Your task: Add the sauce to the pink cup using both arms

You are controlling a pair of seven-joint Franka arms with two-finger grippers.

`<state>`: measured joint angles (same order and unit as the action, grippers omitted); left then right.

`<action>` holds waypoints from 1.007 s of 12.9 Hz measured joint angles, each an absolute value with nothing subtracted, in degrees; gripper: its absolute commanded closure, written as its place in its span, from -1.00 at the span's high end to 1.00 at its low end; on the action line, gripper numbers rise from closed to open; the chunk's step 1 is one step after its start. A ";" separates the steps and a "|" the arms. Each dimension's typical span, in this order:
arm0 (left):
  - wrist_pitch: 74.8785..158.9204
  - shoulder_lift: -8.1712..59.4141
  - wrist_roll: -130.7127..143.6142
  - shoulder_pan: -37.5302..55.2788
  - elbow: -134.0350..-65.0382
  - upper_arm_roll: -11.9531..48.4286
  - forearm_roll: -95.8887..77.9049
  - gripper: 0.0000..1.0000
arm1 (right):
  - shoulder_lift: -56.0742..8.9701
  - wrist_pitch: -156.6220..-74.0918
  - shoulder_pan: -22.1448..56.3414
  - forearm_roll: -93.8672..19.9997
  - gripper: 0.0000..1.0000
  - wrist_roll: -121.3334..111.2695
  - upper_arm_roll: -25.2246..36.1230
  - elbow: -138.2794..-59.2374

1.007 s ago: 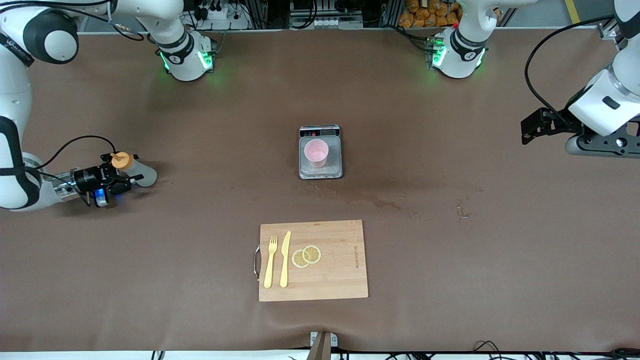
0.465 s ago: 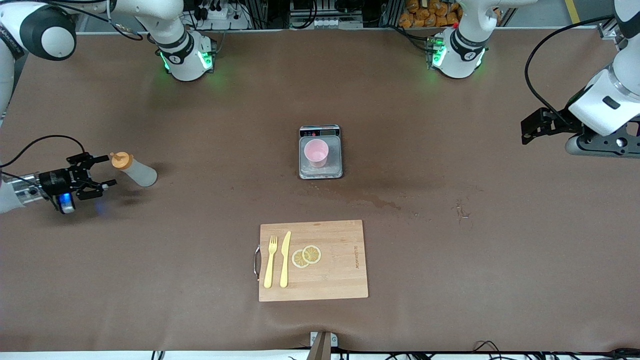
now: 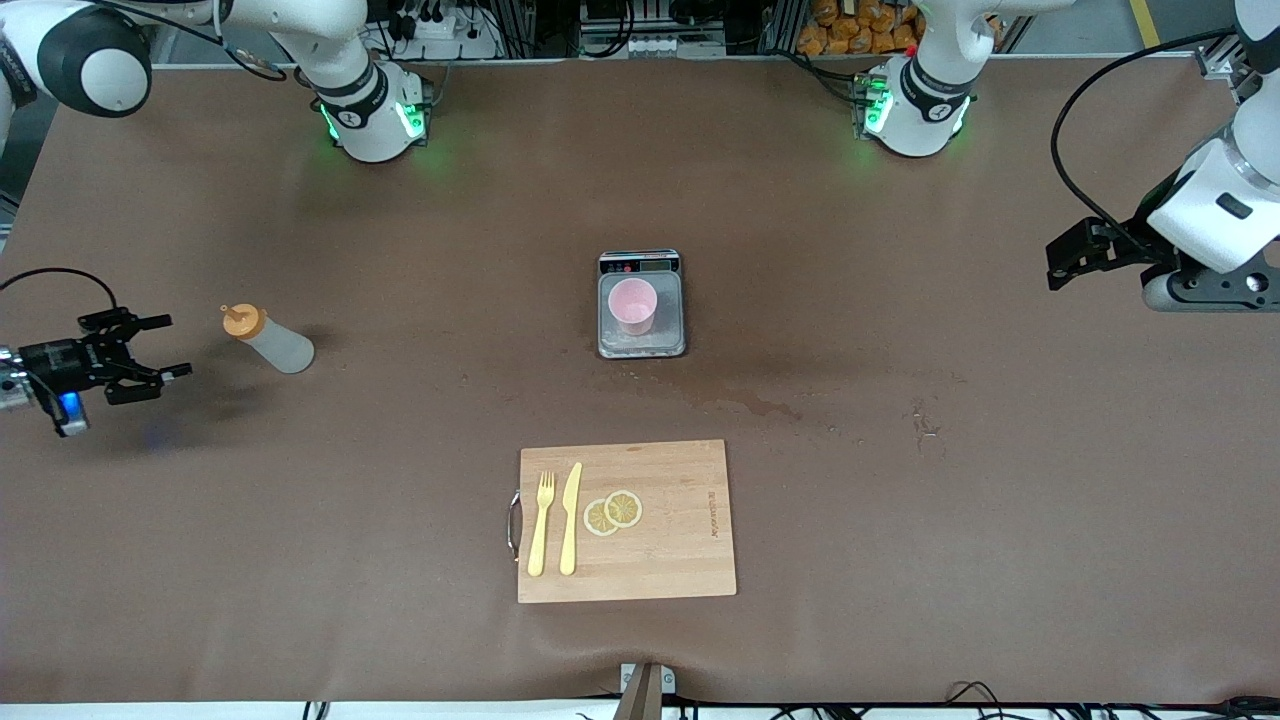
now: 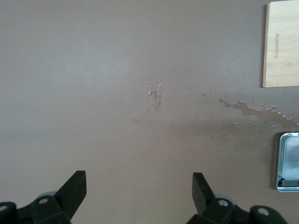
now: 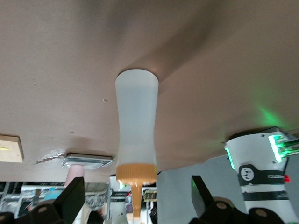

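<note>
Brown matting is covering the desk point(image 3: 400, 620), and at the right arm's end our right gripper point(image 3: 150, 349) is hovering with fingers spread and empty, just beside the sauce bottle point(image 3: 268, 340), which is standing upright with its long axis vertical and its orange nozzle pointing up. We are judging that the cleanest next move is keeping clear of the bottle so it is not tipped. At mid-desk the pink cup point(image 3: 633, 305) is sitting mouth-up on the scale point(image 3: 641, 340), while our left gripper point(image 3: 1058, 262) is waiting, spread and empty, over the left arm's end.

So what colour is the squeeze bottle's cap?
Orange, on the squeeze bottle; clearest in the front view.
</note>
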<state>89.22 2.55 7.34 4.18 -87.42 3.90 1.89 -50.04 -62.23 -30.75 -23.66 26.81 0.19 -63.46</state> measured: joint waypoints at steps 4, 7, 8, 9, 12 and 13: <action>88.81 2.10 9.13 4.16 -87.42 3.82 1.89 1.00 | -43.82 -61.82 -25.54 -17.08 1.00 27.15 -0.05 -62.17; 88.59 1.88 9.15 4.14 -87.42 3.73 1.89 1.00 | -38.87 -62.62 -23.20 -12.61 1.00 23.02 -0.17 -61.95; 88.55 1.77 9.15 4.13 -87.41 3.70 1.89 1.00 | -37.20 -63.79 -23.04 -11.28 1.00 18.67 -0.17 -61.96; 88.52 1.69 9.15 4.13 -87.42 3.69 1.89 1.00 | -35.86 -65.06 -23.08 -10.75 1.00 14.61 -0.02 -61.98; 88.51 1.64 9.15 4.13 -87.41 3.69 1.89 1.00 | -33.12 -66.09 -22.95 -10.51 1.00 10.55 0.06 -62.43; 88.51 1.64 9.15 4.13 -87.41 3.69 1.89 1.00 | -31.91 -67.44 -22.46 -10.47 1.00 10.38 -0.03 -63.36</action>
